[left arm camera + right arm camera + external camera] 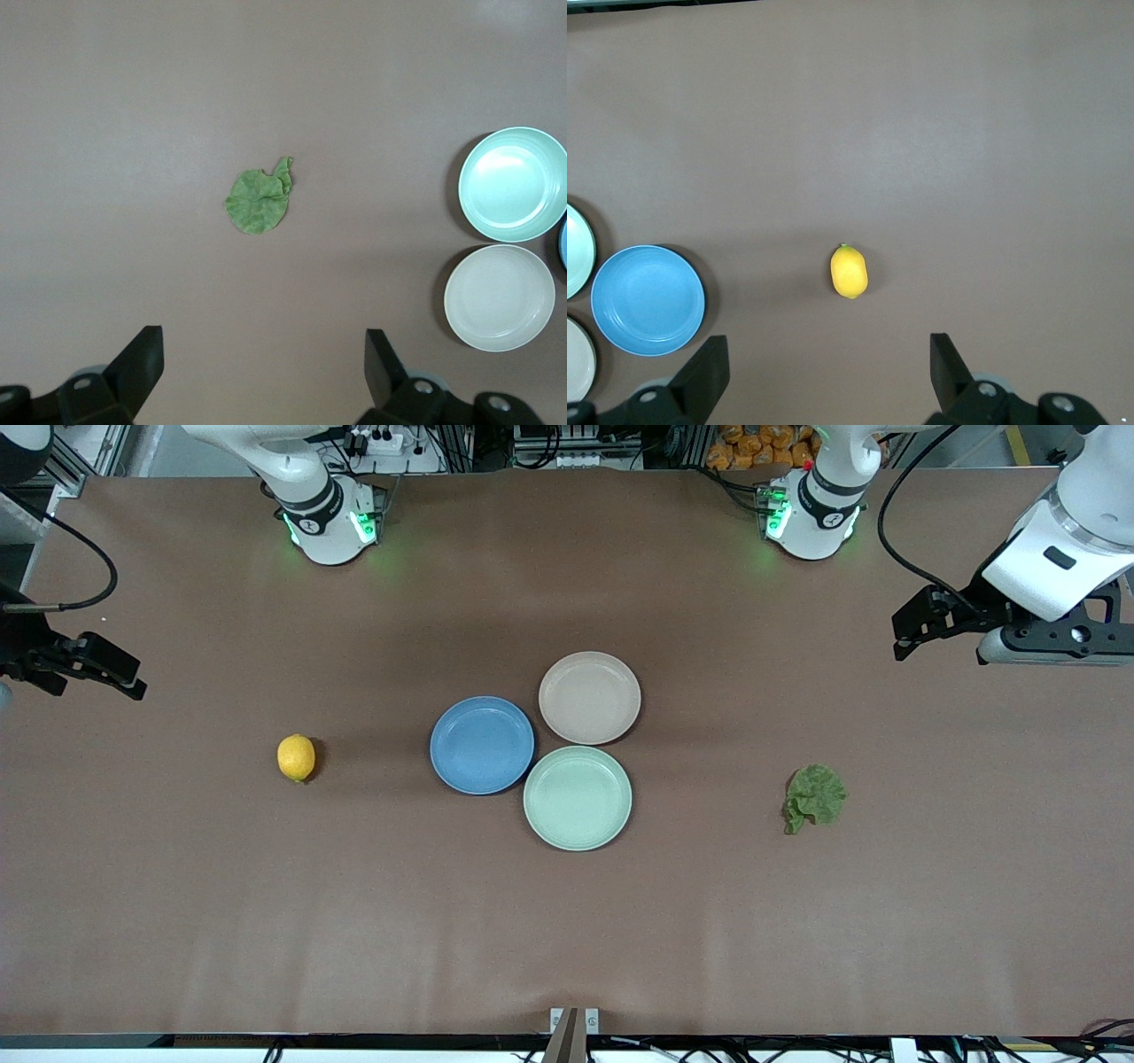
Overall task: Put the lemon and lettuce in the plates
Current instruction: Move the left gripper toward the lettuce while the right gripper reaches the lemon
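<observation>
The lemon (296, 757) lies on the brown table toward the right arm's end; it also shows in the right wrist view (849, 271). The lettuce (815, 797) lies toward the left arm's end and shows in the left wrist view (258, 197). The blue plate (482, 745) and the beige-pink plate (589, 697) sit empty, close together, mid-table. My right gripper (111, 671) hangs open and empty high over the table edge at its end (829, 347). My left gripper (912, 631) hangs open and empty high over its end (264, 341).
A pale mint-green plate (577, 797) sits empty against the other two, nearest the front camera. The two arm bases stand along the table edge farthest from the front camera.
</observation>
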You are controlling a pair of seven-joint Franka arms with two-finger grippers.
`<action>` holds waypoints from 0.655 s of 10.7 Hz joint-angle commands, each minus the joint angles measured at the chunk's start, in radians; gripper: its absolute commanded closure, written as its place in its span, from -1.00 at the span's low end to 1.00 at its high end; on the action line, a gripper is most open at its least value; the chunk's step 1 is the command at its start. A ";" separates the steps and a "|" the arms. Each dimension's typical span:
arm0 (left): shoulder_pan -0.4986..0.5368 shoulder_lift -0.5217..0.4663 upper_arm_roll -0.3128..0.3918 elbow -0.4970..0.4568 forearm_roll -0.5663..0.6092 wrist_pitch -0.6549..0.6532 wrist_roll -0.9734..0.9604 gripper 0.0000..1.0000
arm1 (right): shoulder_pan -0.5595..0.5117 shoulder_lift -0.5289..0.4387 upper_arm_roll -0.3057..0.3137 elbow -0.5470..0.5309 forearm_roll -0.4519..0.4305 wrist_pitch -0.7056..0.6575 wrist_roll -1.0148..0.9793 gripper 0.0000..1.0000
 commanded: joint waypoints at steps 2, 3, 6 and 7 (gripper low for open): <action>-0.001 -0.007 -0.001 0.010 0.017 -0.020 0.021 -1.00 | -0.015 -0.012 0.011 0.005 -0.005 -0.036 0.003 -1.00; -0.003 -0.002 -0.001 0.011 0.016 -0.020 0.021 -1.00 | -0.015 -0.012 0.011 0.005 -0.005 -0.040 0.005 -1.00; -0.035 0.053 -0.001 0.037 0.016 -0.020 0.009 -1.00 | -0.015 -0.013 0.012 0.003 -0.005 -0.054 0.005 -1.00; -0.046 0.079 -0.001 0.036 0.014 -0.020 0.005 -1.00 | -0.015 -0.013 0.012 0.003 -0.003 -0.054 0.005 -1.00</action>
